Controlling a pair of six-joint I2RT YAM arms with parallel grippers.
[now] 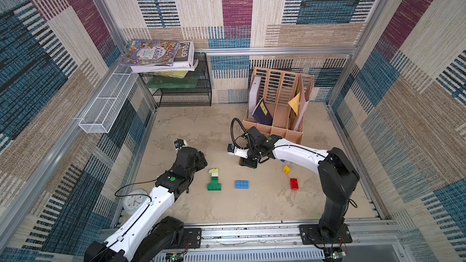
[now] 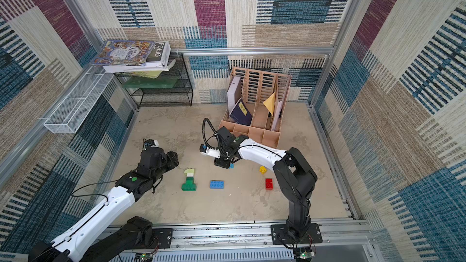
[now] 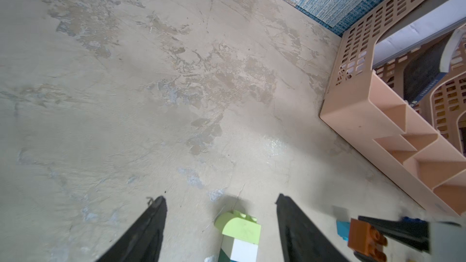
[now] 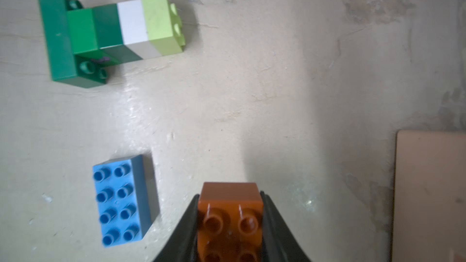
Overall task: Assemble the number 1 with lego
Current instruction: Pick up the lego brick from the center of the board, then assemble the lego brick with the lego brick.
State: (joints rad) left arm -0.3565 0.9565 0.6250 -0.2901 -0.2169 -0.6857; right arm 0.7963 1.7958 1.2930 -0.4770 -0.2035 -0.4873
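Observation:
A lego figure (image 1: 214, 179) lies flat on the table: dark green base, green stem, white brick, lime curved top (image 3: 239, 225). It also shows in the right wrist view (image 4: 108, 36). My left gripper (image 3: 220, 199) stands open just beyond the lime end without touching it. My right gripper (image 4: 230, 195) is shut on a brown brick (image 4: 230, 212), low over the table behind the blue brick (image 1: 242, 184). Loose yellow (image 1: 286, 169) and red (image 1: 294, 183) bricks lie to the right. A small blue piece (image 2: 231, 165) sits by the right gripper (image 2: 222, 163).
A beige file organizer (image 1: 277, 112) with books stands just behind the right arm. A black mesh shelf (image 1: 181, 89) stacked with books is at the back left. A white wire basket (image 1: 106, 107) hangs on the left wall. A clock (image 1: 135, 201) lies near the left arm.

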